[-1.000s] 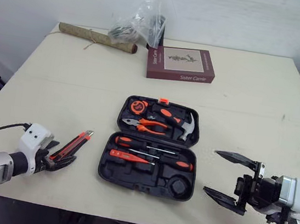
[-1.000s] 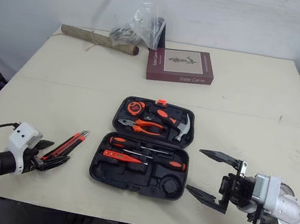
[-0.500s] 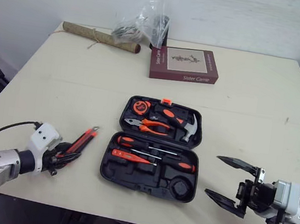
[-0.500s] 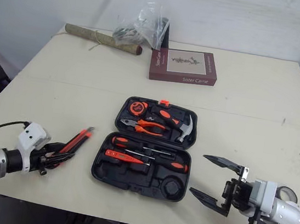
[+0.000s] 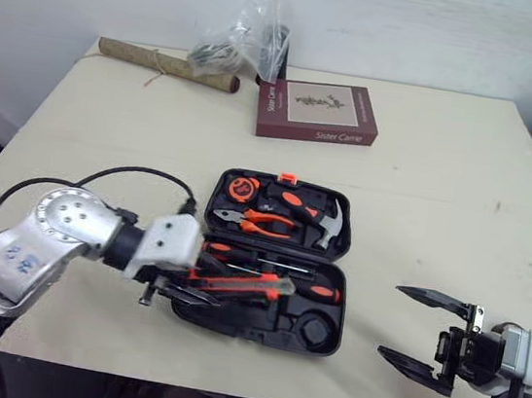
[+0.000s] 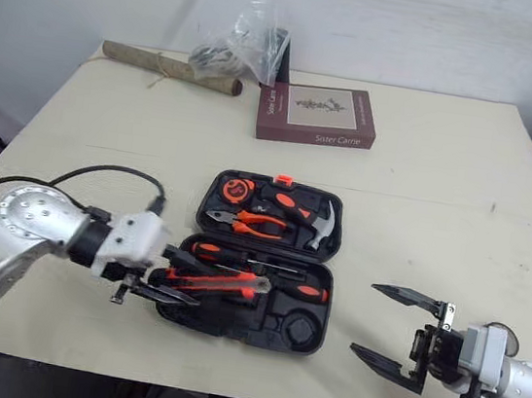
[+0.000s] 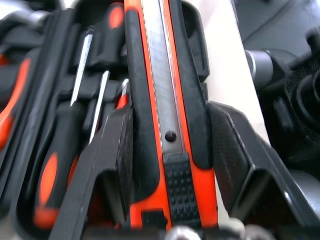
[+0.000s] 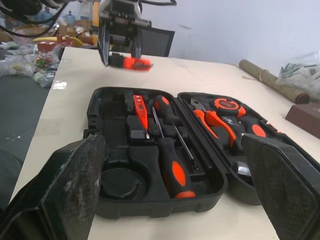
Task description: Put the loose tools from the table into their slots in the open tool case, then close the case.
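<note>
**Item: utility knife [image 5: 235,283], with tool case [image 5: 335,257]**

- Progress: the job is judged partly done. The hammer [image 5: 320,218], pliers [image 5: 255,221] and tape measure [image 5: 245,188] are seated in the far half of the case. The screwdrivers [image 5: 318,291] are seated in the near half. The knife is not yet slotted. The case lies open and flat on the table [image 5: 445,183]. Seating the knife and shutting the lid are left to do.
- Location: the knife is held over the near half of the case, lengthwise above the screwdrivers. In the right wrist view it is seen raised clear of the tray. Empty moulded recesses, one of them round [image 5: 315,331], are seen along the front edge.
- Appearance: the body is slim, orange and black, with a bare metal blade rail down the middle and a ribbed black slider near the held end.
- Left gripper [image 7: 170,117]: clamped on the knife, one finger against each long side.
- Right gripper [image 5: 388,319]: spread wide and holding nothing. It is placed low beside the right end of the case, apart from it.
</note>
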Robot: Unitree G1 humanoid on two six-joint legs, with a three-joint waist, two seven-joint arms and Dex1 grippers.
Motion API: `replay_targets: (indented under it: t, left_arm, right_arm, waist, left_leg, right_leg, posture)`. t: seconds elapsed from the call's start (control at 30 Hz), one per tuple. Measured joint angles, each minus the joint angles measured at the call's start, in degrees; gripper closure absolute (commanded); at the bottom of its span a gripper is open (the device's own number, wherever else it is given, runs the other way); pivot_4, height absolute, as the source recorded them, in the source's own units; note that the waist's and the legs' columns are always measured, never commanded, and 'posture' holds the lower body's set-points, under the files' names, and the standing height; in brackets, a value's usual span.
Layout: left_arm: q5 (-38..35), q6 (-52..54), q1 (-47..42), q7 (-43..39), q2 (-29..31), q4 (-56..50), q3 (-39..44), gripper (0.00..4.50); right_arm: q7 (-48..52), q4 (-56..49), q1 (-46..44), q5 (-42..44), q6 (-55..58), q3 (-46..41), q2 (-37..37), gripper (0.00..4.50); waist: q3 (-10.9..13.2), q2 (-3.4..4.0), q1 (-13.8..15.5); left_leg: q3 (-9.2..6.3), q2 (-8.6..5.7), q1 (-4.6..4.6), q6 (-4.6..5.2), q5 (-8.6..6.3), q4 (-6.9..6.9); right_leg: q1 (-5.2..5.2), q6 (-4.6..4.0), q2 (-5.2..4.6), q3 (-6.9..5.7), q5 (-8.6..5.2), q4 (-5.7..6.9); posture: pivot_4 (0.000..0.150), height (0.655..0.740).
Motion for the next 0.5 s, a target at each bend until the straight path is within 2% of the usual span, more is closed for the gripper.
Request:
replay_targets:
  t: [0.2, 0.5]
  left_arm:
    - [10.19, 0.92, -2.04, -0.80, -0.17, -0.11, -11.39, 2.99]
    - [15.97, 3.64, -6.10, 0.15, -2.98, 0.22, -14.47, 2.99]
  right_arm:
    - [-0.27, -0.12, 2.41, -0.53, -0.07, -0.15, 0.00, 0.00]
    - [-1.83, -1.78, 4.92, -1.06, -1.26, -0.27, 0.55, 0.00]
  waist:
    - [0.04, -0.06, -0.16]
    - [0.04, -0.07, 0.18]
  left_leg:
    - [0.06, 0.21, -0.04, -0.04, 0.04, 0.02]
    - [-0.02, 0.18, -0.01, 0.01, 0.06, 0.11]
  right_leg:
    - [-0.10, -0.04, 0.23, 0.18, -0.03, 0.02]
    - [-0.02, -0.04, 0.03, 0.20, -0.02, 0.09]
  posture:
    - [0.150, 0.7400]
    - [0.150, 0.7400]
